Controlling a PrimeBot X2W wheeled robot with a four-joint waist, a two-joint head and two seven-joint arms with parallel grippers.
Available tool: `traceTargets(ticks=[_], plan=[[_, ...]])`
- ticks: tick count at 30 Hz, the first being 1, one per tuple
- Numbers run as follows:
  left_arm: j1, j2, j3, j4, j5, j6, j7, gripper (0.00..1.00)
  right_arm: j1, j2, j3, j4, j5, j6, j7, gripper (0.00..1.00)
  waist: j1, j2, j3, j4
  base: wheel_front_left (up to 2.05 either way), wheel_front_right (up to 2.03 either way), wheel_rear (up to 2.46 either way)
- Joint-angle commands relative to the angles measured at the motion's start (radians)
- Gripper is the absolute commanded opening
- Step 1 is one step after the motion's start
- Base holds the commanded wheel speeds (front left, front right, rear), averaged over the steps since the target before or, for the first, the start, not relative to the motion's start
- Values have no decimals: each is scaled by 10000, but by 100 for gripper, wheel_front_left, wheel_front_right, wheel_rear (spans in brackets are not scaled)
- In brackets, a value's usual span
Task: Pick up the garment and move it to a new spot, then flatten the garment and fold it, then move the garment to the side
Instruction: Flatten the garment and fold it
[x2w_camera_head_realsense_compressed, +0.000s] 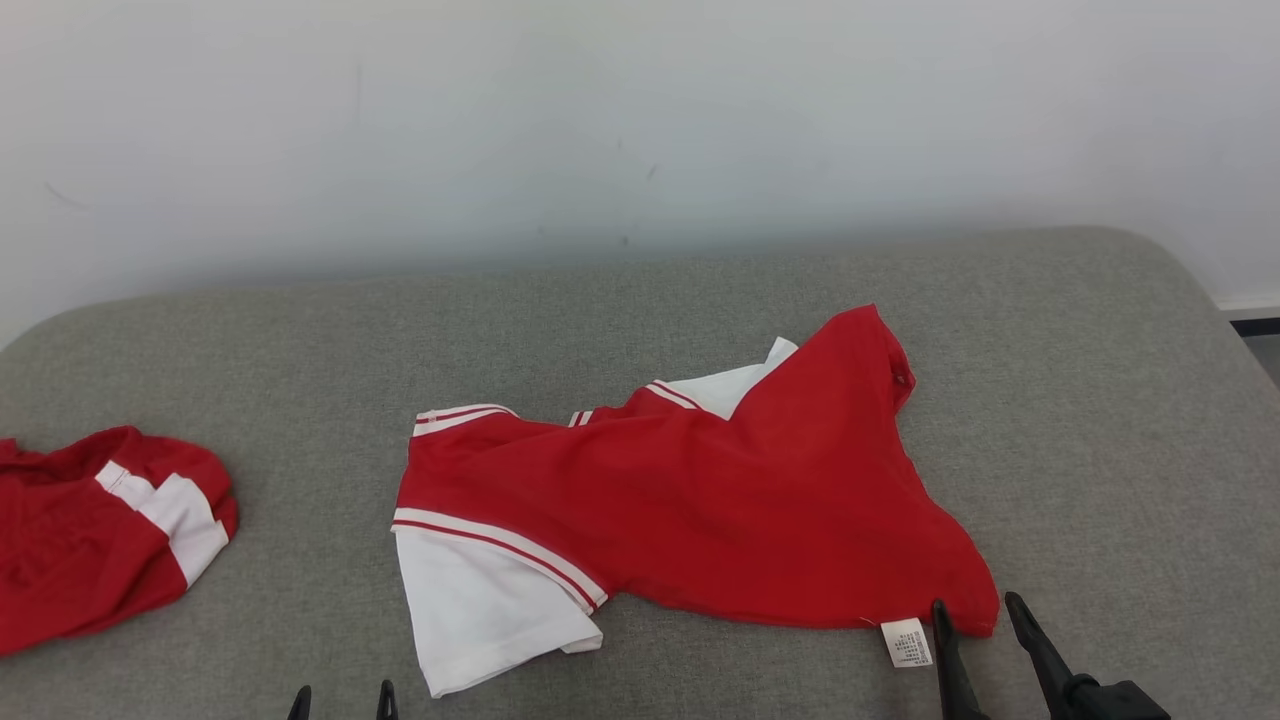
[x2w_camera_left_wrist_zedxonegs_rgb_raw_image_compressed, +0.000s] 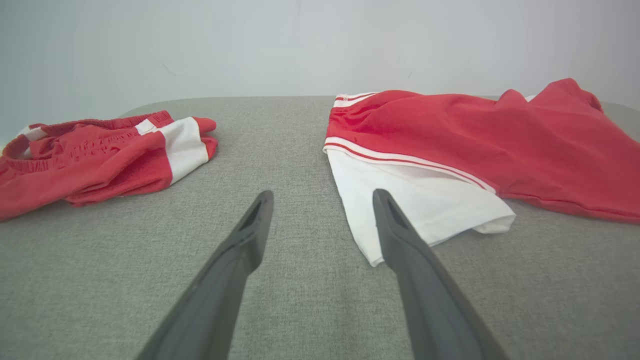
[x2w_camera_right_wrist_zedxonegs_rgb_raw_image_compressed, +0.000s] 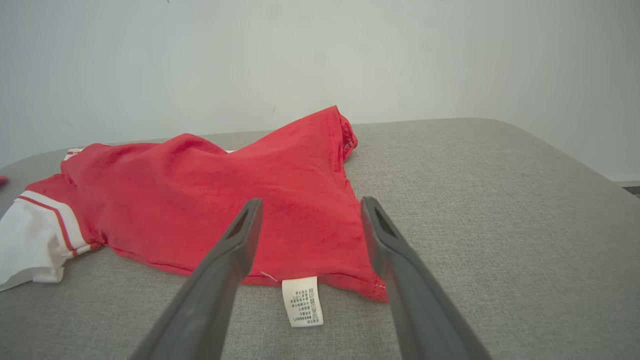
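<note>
Gaping wide and empty, right claw (x2w_camera_head_realsense_compressed: 975, 602) and left claw (x2w_camera_head_realsense_compressed: 344, 690) face the garment (x2w_camera_head_realsense_compressed: 720, 500) just ahead.

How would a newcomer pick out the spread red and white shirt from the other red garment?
Start at the grey fabric-covered surface. Near its middle lies a spread-out red shirt with white sleeves and red-striped trim. Unlike the bunched red and white garment at the left edge, it has a white care label sticking out of its near hem.

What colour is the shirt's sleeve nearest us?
The sleeve is white, edged by a thin red stripe; it shows clearest in the left wrist view.
</note>
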Motion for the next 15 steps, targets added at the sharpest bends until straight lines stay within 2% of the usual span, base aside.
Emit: traceTargets(ticks=[1,7,10,15], plan=[[-56,-19,-38,-20,44,-14,-33,100,-69,-45,-16,-53,65,-23,3,100,0,0,12,-8,0,0,0],[-324,-21,-141,312,4,-90,-33,100,-164,-235,-203,-149,179,-23,683,100,0,0,62,-29,0,0,0],[-621,-21,-411,848,83,-244,-27,100,-278,-629,-63,-222,255,-23,1343,100,0,0,83,-60,0,0,0],[-1371,-12,-622,1633,85,-229,395,100,-446,-1212,-255,-124,451,-23,2561,100,0,0,208,-119,0,0,0]])
